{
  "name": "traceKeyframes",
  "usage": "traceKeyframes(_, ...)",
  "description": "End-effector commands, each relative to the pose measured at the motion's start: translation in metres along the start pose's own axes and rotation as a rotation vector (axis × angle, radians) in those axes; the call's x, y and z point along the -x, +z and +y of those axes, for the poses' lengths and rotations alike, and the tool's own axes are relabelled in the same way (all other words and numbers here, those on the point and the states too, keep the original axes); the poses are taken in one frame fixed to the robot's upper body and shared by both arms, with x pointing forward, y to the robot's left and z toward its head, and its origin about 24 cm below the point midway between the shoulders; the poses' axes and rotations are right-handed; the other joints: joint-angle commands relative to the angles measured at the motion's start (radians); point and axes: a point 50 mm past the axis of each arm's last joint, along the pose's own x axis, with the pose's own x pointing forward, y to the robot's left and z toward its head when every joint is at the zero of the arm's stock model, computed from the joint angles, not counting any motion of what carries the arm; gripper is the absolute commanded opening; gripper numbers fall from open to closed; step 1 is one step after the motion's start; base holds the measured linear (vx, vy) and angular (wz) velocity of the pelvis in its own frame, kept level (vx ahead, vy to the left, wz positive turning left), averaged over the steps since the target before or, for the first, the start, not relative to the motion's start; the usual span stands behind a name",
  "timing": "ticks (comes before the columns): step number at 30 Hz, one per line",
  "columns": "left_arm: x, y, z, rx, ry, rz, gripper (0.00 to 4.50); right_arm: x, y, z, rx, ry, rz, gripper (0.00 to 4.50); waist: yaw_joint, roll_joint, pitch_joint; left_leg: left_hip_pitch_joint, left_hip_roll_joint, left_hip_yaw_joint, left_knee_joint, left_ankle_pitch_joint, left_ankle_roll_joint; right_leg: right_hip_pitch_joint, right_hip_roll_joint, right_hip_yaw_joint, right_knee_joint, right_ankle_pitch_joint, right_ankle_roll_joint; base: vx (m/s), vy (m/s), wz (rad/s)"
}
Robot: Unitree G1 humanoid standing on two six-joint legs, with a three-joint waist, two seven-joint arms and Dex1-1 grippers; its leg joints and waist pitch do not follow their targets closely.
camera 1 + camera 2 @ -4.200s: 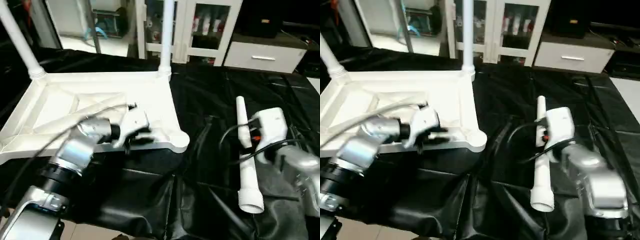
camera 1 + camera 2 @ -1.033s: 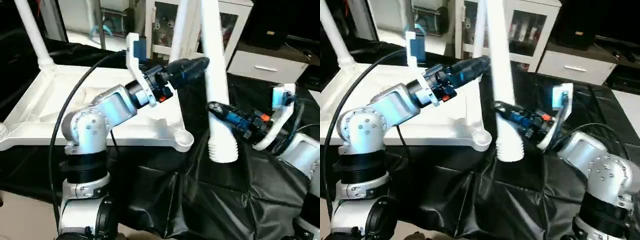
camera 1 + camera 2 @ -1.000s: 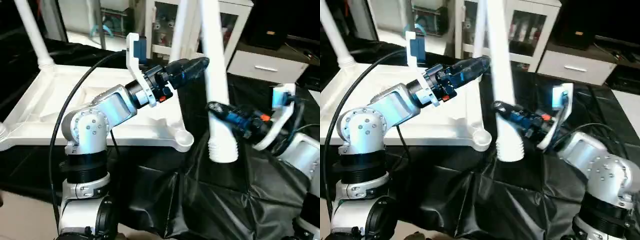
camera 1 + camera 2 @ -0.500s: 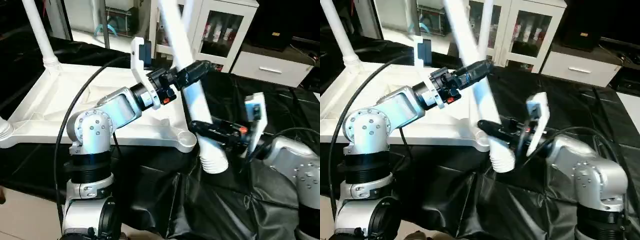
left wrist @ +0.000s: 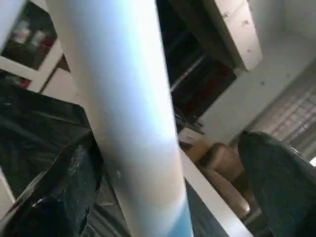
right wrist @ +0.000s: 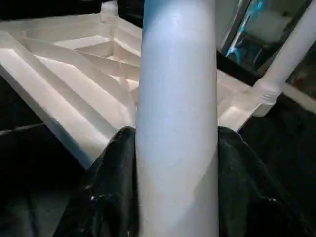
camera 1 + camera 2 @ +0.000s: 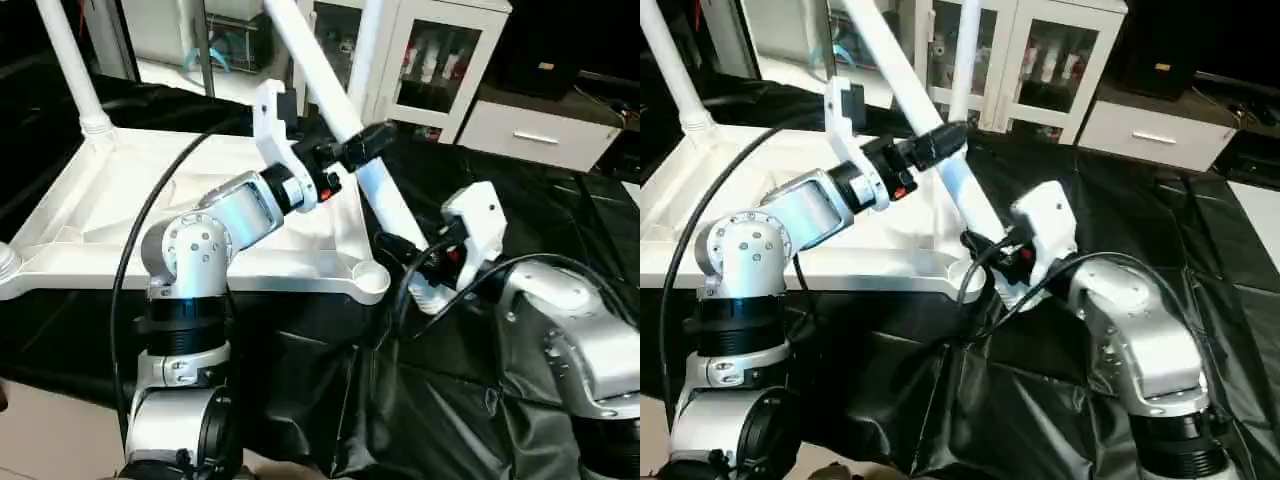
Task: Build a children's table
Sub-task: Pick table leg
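— Where's the leg (image 7: 345,125)?
— Tilted above the white top's (image 7: 120,205) near corner socket (image 7: 368,277), the right gripper (image 7: 400,252) clamped around its thick end and the left gripper (image 7: 368,142) open around it higher up.

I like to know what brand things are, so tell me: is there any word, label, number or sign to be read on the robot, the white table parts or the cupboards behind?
None can be read.
Table top and held leg: plain white, no lettering.
Bottles in the glass-door cabinet: labels too small and blurred to read.
Yellow tag on the dark box: too small to read.
Left end effector and right end effector: no marking visible.
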Motion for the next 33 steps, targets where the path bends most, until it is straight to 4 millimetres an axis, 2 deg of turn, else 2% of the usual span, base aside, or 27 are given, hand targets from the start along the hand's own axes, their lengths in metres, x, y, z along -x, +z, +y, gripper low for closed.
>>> traceKeyframes(1, -0.004, 0.003, -0.001, 0.002, 0.026, -0.013, 4.16, -0.001, -0.004, 0.000, 0.053, -0.024, 0.013, 1.83, -0.003, 0.000, -0.068, 0.007, 0.030, -0.010, -0.067, -0.124, -0.010, 0.058, -0.061, 0.046, -0.071, -0.125, -0.133, 0.000, 0.000, 0.00)
traceKeyframes(3, -0.006, 0.001, 0.000, 0.017, 0.033, -0.006, 4.12, -0.005, -0.004, 0.002, 0.094, -0.066, 0.001, 1.83, -0.004, 0.000, -0.068, 0.008, 0.030, -0.009, -0.066, -0.124, -0.009, 0.057, -0.061, 0.046, -0.072, -0.119, -0.140, 0.000, 0.000, 0.00)
traceKeyframes(5, -0.006, 0.000, 0.000, 0.011, 0.034, 0.000, 3.74, -0.006, -0.003, 0.002, 0.098, -0.081, -0.002, 1.83, -0.006, 0.001, -0.068, 0.010, 0.030, -0.009, -0.068, -0.132, -0.009, 0.057, -0.059, 0.046, -0.071, -0.121, -0.145, 0.000, 0.000, 0.00)
traceKeyframes(7, -0.007, -0.003, -0.001, 0.004, 0.037, 0.009, 3.74, -0.008, -0.001, 0.001, 0.131, -0.125, -0.015, 1.83, -0.006, 0.005, -0.067, 0.011, 0.032, -0.010, -0.069, -0.137, -0.013, 0.055, -0.060, 0.046, -0.071, -0.119, -0.147, 0.000, 0.000, 0.00)
traceKeyframes(11, -0.008, -0.005, 0.000, 0.012, 0.048, 0.012, 3.28, -0.011, 0.002, 0.000, 0.172, -0.219, -0.053, 1.83, -0.008, 0.003, -0.066, 0.011, 0.030, -0.008, -0.070, -0.150, -0.020, 0.054, -0.060, 0.047, -0.073, -0.131, -0.139, 0.000, 0.000, 0.00)
traceKeyframes(13, -0.009, -0.006, -0.001, 0.020, 0.036, 0.012, 3.24, -0.013, -0.001, 0.003, 0.180, -0.214, -0.048, 1.83, -0.010, 0.003, -0.067, 0.011, 0.029, -0.008, -0.070, -0.158, -0.020, 0.055, -0.059, 0.047, -0.073, -0.137, -0.134, 0.000, 0.000, 0.00)
traceKeyframes(15, -0.009, -0.006, -0.002, 0.024, 0.029, 0.014, 2.86, -0.013, -0.002, 0.005, 0.200, -0.208, -0.043, 1.83, -0.010, 0.006, -0.067, 0.012, 0.029, -0.009, -0.069, -0.160, -0.017, 0.056, -0.058, 0.047, -0.072, -0.127, -0.131, 0.000, 0.000, 0.00)
traceKeyframes(20, -0.010, -0.006, -0.003, 0.026, 0.018, 0.014, 2.57, -0.015, -0.003, 0.009, 0.225, -0.192, -0.045, 1.83, -0.010, 0.006, -0.067, 0.011, 0.028, -0.008, -0.068, -0.155, -0.011, 0.057, -0.057, 0.048, -0.071, -0.102, -0.133, 0.000, 0.000, 0.00)
traceKeyframes(21, -0.010, -0.006, -0.003, 0.027, 0.015, 0.014, 2.35, -0.015, -0.003, 0.009, 0.237, -0.197, -0.047, 1.83, -0.010, 0.006, -0.067, 0.011, 0.028, -0.008, -0.068, -0.155, -0.011, 0.057, -0.057, 0.048, -0.071, -0.101, -0.135, 0.000, 0.000, 0.00)
traceKeyframes(25, -0.010, -0.006, -0.004, 0.034, 0.006, 0.012, 2.05, -0.015, -0.002, 0.007, 0.237, -0.212, -0.055, 1.83, -0.011, 0.007, -0.067, 0.013, 0.029, -0.008, -0.068, -0.164, -0.011, 0.056, -0.056, 0.048, -0.071, -0.108, -0.138, 0.000, 0.000, 0.00)
traceKeyframes(33, -0.008, 0.000, 0.000, 0.046, 0.018, -0.019, 1.81, -0.015, -0.001, 0.006, 0.255, -0.214, -0.061, 1.83, -0.011, 0.005, -0.067, 0.012, 0.028, -0.007, -0.067, -0.157, -0.005, 0.057, -0.056, 0.048, -0.070, -0.098, -0.141, 0.000, 0.000, 0.00)
